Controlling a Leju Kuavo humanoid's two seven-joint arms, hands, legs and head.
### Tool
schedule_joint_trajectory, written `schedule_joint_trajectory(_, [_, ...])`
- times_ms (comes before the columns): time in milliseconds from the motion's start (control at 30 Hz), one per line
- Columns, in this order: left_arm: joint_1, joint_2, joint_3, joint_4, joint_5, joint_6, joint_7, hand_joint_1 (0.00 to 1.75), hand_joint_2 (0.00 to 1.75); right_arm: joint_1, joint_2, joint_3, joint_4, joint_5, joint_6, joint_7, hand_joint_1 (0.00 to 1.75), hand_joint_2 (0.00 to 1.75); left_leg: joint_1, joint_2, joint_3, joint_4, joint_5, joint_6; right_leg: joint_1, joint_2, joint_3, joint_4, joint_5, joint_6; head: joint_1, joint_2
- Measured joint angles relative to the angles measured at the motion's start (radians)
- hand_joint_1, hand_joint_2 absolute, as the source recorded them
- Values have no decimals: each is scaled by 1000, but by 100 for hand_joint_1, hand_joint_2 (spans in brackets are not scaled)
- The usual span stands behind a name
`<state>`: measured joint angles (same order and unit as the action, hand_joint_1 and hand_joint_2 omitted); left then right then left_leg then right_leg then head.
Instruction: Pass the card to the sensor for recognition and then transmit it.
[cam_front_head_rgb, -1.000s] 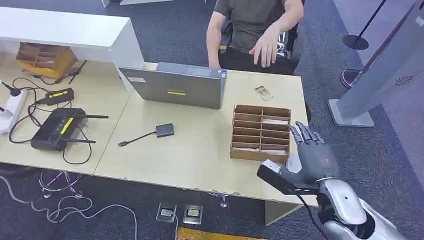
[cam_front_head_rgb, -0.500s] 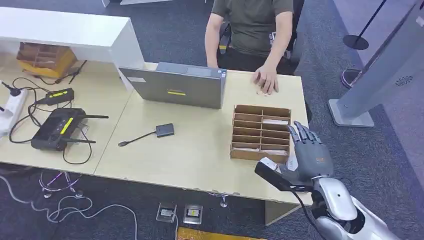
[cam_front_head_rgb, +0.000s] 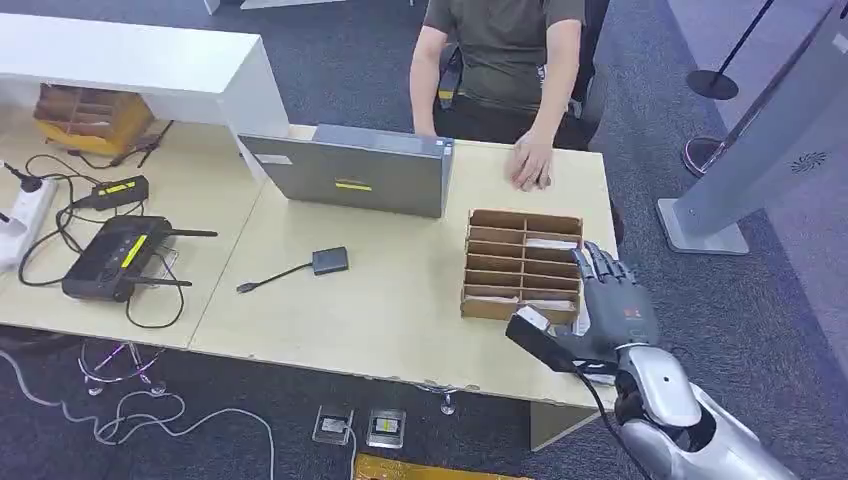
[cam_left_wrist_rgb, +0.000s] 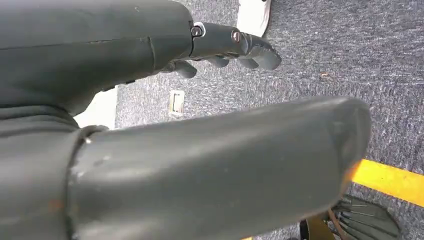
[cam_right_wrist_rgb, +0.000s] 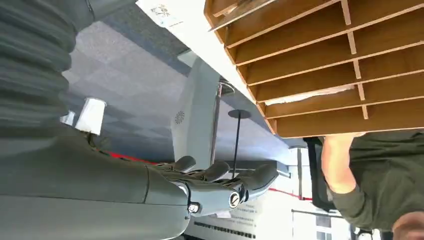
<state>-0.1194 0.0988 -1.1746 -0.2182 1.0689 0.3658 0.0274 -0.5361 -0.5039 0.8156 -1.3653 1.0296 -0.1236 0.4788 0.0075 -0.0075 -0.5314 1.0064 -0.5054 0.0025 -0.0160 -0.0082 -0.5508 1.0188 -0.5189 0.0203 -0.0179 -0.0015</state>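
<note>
From the head view, the right hand (cam_front_head_rgb: 612, 305) hovers at the near right corner of the cardboard organizer (cam_front_head_rgb: 522, 265), fingers spread and straight, holding nothing, palm turned toward the box. The cards (cam_front_head_rgb: 552, 243) lie as pale strips in slots on both sides of that organizer, long axis running across the tabletop (cam_front_head_rgb: 400, 290), side to side. They sit just beyond and slightly left of the fingertips, so I judge the coming reach to be short, forward and inward, and the right hand is plainly the nearer one. Across the tabletop a person's hand (cam_front_head_rgb: 530, 162) rests flat on the surface beside the laptop (cam_front_head_rgb: 350, 172). A small black box with a cable (cam_front_head_rgb: 329, 261), possibly the sensor, lies well to the left of the organizer.

The left wrist view shows the left hand (cam_left_wrist_rgb: 220, 47) hanging over grey carpet (cam_left_wrist_rgb: 350, 60), fingers loosely bent and apart, gripping nothing, far from the cards.

The right wrist view looks along the right hand's fingers (cam_right_wrist_rgb: 225, 180), apart and bare, with the organizer's wooden slots (cam_right_wrist_rgb: 320, 65) close ahead; a pale card edge (cam_right_wrist_rgb: 310, 95) shows in one slot, not yet touched.
</note>
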Motion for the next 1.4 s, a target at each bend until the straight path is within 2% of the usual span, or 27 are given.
schedule_joint_trajectory(433, [0, 0, 0, 0, 0, -2, 0, 0, 0, -15, 52, 26, 100, -24, -75, -14, 0, 175, 0, 0, 0, 0, 0, 0, 0, 0, 0, 0, 0, 0, 0, 0])
schedule_joint_trajectory(667, [0, 0, 0, 0, 0, -3, 0, 0, 0, -18, 76, 32, 151, -23, -81, -14, 0, 175, 0, 0, 0, 0, 0, 0, 0, 0, 0, 0, 0, 0, 0, 0])
schedule_joint_trajectory(1400, [0, 0, 0, 0, 2, 1, 0, 0, 0, -23, 92, 32, 235, 3, -63, -24, 0, 175, 0, 0, 0, 0, 0, 0, 0, 0, 0, 0, 0, 0, 0, 0])
